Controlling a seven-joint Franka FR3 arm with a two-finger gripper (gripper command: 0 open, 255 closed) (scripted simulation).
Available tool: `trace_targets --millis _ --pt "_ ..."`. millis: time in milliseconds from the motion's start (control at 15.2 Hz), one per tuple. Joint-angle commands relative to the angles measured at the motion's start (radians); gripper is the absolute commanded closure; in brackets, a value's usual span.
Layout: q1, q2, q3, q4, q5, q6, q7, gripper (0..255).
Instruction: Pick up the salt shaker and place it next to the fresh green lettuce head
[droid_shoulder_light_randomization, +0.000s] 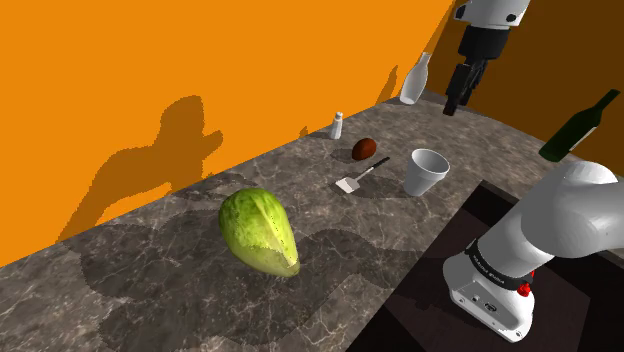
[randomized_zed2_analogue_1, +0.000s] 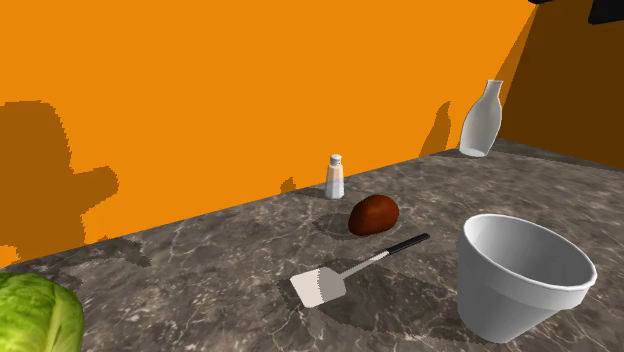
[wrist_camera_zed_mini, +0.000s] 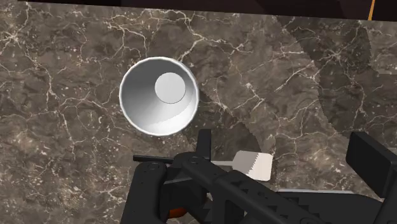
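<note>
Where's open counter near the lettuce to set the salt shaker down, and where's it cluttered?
Bare counter lies all round the lettuce: between it and the orange wall, and between it and the spatula. It gets crowded farther along, where the shaker, brown lump, spatula and cup cluster.

White cup (droid_shoulder_light_randomization: 428, 172) near spatula (droid_shoulder_light_randomization: 358, 178); brown lump (droid_shoulder_light_randomization: 364, 149); white bottle (droid_shoulder_light_randomization: 415, 80); dark bottle (droid_shoulder_light_randomization: 579, 126)

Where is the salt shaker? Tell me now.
The salt shaker stands upright on the marbled counter close to the orange wall, in the shoulder view just up and left of the brown rounded object.
</note>
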Motion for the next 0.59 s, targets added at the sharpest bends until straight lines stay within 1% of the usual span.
trace_targets --millis 0,264,528 --pt "0.0 0.0 0.0 0.0 0.0 0.0 0.0 0" --pt "-0.005 0.086 -0.033 -0.04 -0.006 0.168 -0.029 0" --pt "-0.007 0.195 -0.067 -0.056 -0.004 0.333 -0.061 0"
